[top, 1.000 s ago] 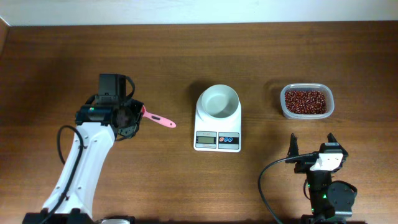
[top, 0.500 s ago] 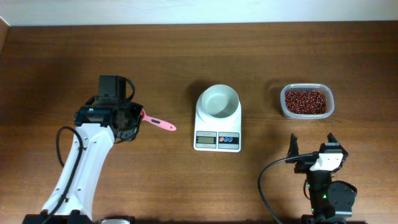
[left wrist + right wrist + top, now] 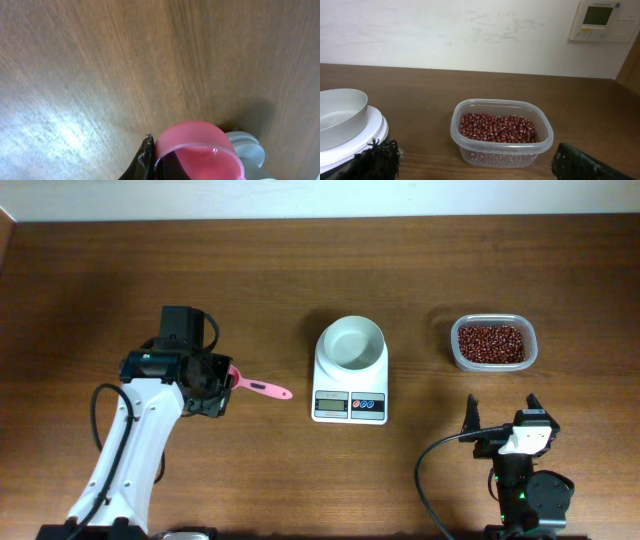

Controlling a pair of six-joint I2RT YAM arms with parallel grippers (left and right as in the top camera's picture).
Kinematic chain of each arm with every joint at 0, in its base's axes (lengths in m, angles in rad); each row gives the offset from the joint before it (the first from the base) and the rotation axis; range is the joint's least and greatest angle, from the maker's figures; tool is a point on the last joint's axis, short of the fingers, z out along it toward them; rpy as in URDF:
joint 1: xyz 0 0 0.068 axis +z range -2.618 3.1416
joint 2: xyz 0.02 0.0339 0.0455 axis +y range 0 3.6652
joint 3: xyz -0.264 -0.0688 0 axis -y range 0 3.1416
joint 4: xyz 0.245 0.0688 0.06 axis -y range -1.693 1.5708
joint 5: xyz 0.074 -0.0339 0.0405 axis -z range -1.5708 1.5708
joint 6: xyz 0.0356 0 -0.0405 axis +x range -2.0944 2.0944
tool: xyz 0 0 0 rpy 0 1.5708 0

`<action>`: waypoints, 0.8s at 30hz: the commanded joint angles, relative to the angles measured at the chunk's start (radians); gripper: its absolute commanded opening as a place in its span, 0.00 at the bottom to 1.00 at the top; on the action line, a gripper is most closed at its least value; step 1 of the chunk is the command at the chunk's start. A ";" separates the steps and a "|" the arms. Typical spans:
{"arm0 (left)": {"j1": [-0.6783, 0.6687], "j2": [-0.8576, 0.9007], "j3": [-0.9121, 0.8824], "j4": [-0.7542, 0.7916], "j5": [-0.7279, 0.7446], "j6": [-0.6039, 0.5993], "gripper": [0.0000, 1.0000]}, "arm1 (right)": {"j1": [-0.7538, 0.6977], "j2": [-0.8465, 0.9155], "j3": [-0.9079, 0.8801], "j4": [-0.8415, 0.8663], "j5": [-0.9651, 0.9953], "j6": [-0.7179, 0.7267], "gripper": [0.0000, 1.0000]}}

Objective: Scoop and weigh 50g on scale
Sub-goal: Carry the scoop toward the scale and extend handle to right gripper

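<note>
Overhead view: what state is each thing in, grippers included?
left gripper: shut on the pink scoop.
pink scoop: held, left of the scale.
right gripper: open, holding nothing.
scale: upright on the table, display unreadable.
bowl: on the scale, empty.
tub: lidless, holding red beans.

scale (image 3: pixel 350 380) | white, empty round bowl on top | upright | middle of table (image 3: pixel 300 270)

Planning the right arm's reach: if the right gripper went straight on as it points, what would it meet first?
Probably the clear tub of red beans, dead ahead of the open right gripper; the scale lies left of that line.
</note>
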 commanded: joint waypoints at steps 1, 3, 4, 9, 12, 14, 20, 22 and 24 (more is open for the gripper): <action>-0.005 -0.013 0.002 -0.019 0.104 -0.018 0.00 | 0.005 -0.008 -0.005 -0.004 -0.002 0.001 0.99; -0.017 -0.013 0.002 -0.025 0.124 -0.018 0.00 | 0.005 -0.008 -0.005 -0.004 -0.002 0.001 0.99; -0.027 -0.013 0.002 -0.025 0.123 -0.018 0.00 | 0.005 -0.008 -0.005 -0.004 -0.002 0.001 0.99; -0.110 -0.018 0.002 -0.024 0.130 -0.048 0.00 | 0.005 -0.008 -0.005 -0.004 -0.002 0.001 0.99; -0.135 -0.043 0.002 -0.024 0.130 -0.090 0.00 | 0.005 -0.008 -0.005 -0.004 -0.002 0.001 0.99; -0.142 -0.074 0.002 -0.024 0.129 -0.114 0.00 | 0.005 -0.008 -0.005 -0.004 -0.002 0.001 0.99; -0.170 -0.160 0.002 -0.021 0.122 -0.167 0.00 | 0.005 -0.008 -0.005 -0.004 -0.002 0.001 0.99; -0.203 -0.165 0.002 -0.021 0.118 -0.232 0.00 | 0.005 -0.008 -0.005 -0.004 -0.002 0.001 0.99; -0.222 -0.165 0.002 -0.021 0.114 -0.269 0.00 | 0.005 -0.008 -0.005 -0.004 -0.002 0.001 0.99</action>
